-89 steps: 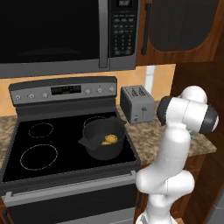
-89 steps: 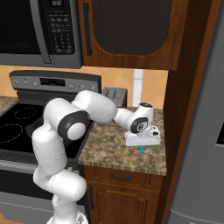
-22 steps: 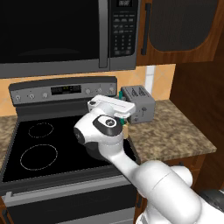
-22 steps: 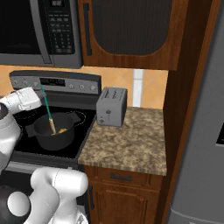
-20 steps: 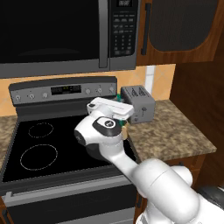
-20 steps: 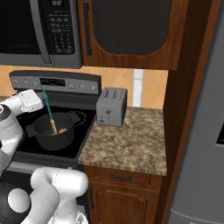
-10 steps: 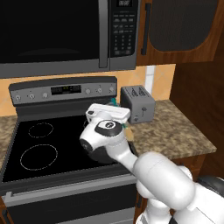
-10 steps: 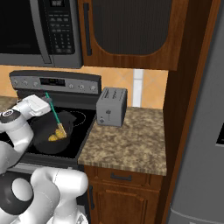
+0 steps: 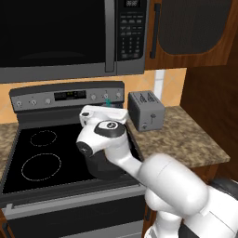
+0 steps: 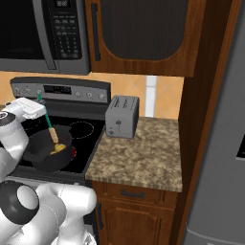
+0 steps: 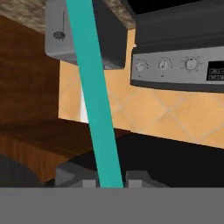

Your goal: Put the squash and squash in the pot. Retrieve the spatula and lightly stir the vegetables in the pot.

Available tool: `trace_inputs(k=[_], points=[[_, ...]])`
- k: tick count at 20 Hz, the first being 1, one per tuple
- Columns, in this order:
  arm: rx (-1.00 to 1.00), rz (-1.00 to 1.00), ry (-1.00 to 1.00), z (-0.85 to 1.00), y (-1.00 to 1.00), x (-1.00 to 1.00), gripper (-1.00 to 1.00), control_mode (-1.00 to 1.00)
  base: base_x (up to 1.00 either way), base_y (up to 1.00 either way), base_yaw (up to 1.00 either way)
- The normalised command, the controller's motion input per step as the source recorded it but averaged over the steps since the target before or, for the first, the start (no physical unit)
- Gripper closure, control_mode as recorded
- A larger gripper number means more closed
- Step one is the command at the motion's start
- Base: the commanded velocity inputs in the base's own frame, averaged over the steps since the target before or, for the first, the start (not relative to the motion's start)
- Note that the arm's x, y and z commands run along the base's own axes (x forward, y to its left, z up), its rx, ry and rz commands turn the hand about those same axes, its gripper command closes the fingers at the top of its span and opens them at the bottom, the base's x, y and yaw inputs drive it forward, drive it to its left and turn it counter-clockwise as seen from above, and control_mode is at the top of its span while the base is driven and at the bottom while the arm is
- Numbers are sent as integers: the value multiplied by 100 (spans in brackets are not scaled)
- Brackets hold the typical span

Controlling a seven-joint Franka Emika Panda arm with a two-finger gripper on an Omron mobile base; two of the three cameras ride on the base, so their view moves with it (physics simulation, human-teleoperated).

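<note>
Clearly the gripper (image 10: 42, 109) is clenched on the spatula (image 10: 50, 127), holding it near the top of its thin teal handle, over the left part of the stove (image 10: 81, 131) as the right base view shows it. From there the handle slants down and a little to the right, and its pale cream blade dips into the pot (image 10: 45, 153), where it meets the squash (image 10: 58, 149), a small yellow-orange heap lying at the bottom; whether that heap is one piece or two cannot be told. The pot is dark and round and sits on the near right burner of the black glass top, close to the edge where the stove meets the speckled stone bench (image 10: 143, 153). In the left base view the white hand covers most of the pot (image 9: 104, 168), with a bit of the teal handle (image 9: 107, 102) poking up above the hand. A grey toaster (image 9: 146, 110) stands on the bench just beside the stove, apart from the pot. In the hand view the teal handle (image 11: 94, 94) runs as a broad slanted band from the fingers (image 11: 137, 178) at the bottom up across the frame, with the toaster (image 11: 83, 39) and the stove's row of knobs (image 11: 164, 64) behind it. A dark microwave (image 9: 60, 37) hangs above the stove.
</note>
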Motion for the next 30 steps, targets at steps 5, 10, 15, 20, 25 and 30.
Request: trace_inputs(k=[5, 10, 15, 20, 25, 30], points=[[6, 12, 5, -63, 8, 26, 100, -100, 0, 0, 0], [0, 14, 0, -79, 0, 15, 100, -100, 0, 0, 0], [-2, 8, -6, -41, -7, 36, 100, -100, 0, 0, 0], [-16, 1, -18, -4, -3, 42, 100, -100, 0, 0, 0], [-5, 0, -15, 40, 0, -50, 100, -100, 0, 0, 0], [1, 1, 5, 0, 2, -46, 100, -100, 0, 0, 0]])
